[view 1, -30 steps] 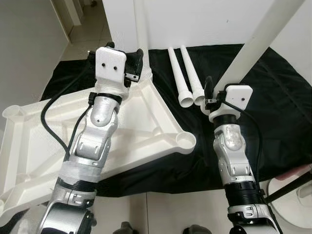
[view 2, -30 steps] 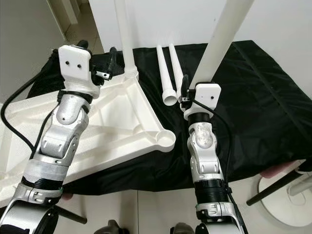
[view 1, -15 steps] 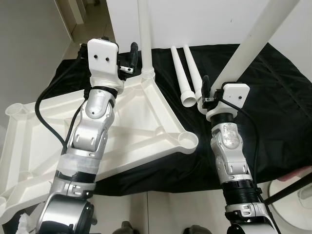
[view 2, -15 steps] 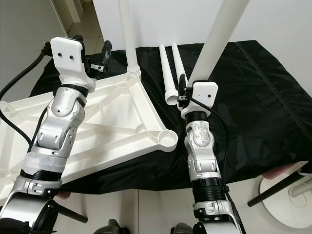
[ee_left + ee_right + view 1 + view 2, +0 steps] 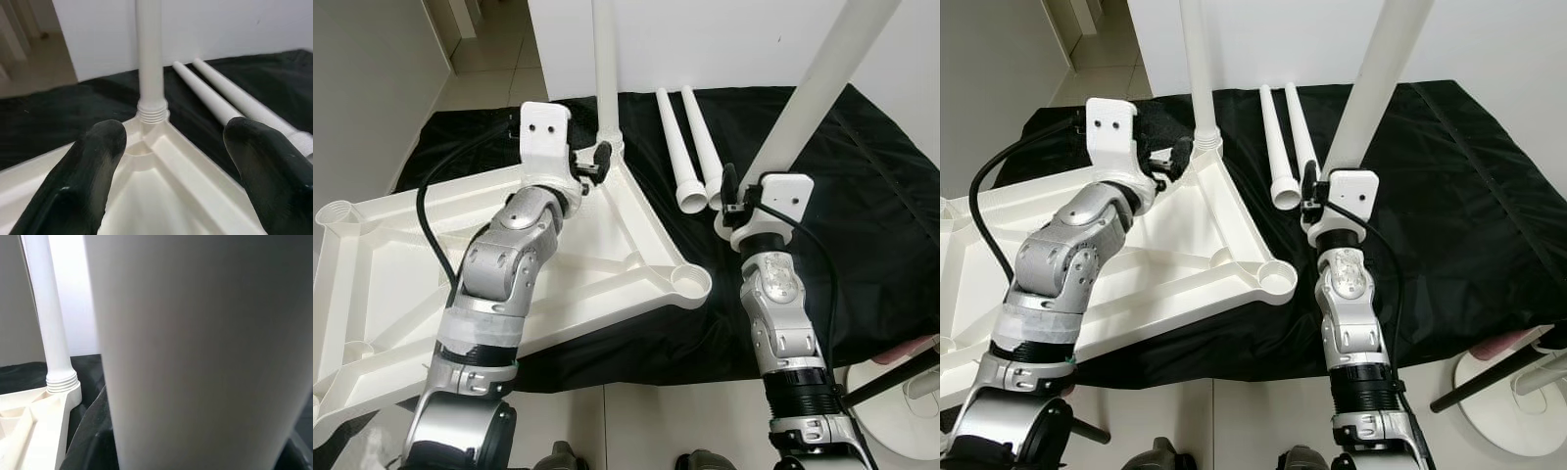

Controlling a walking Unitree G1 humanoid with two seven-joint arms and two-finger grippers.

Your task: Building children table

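Your left gripper (image 5: 166, 161) has dropped and turned over the last second and now sits low over the upturned white tabletop (image 5: 391, 284), its fingers (image 5: 93, 166) spread wide and aimed at the far corner, where one white leg (image 5: 605, 69) already stands upright in its socket. The pads are apart from the leg, so nothing is gripped on that side. That move suggests you are lining up to steady or check the fitted leg, or to brace the frame, while the second one goes in.

Your right gripper (image 5: 736, 201) has barely shifted in that time. It holds a second white leg (image 5: 818, 88) tilted up and to the right, its lower end near the right edge of the tabletop and just above the black cloth (image 5: 862, 196). In the right wrist view the leg's smooth white barrel crowds the lens.

The tabletop lies underside up, ribbed, with round sockets at its corners; the near right socket (image 5: 689, 281) is open and looks like the likely target for the held leg. Two more legs (image 5: 690, 147) lie side by side on the cloth at the far side, between the standing leg and the held one. One leg of four looks fitted.
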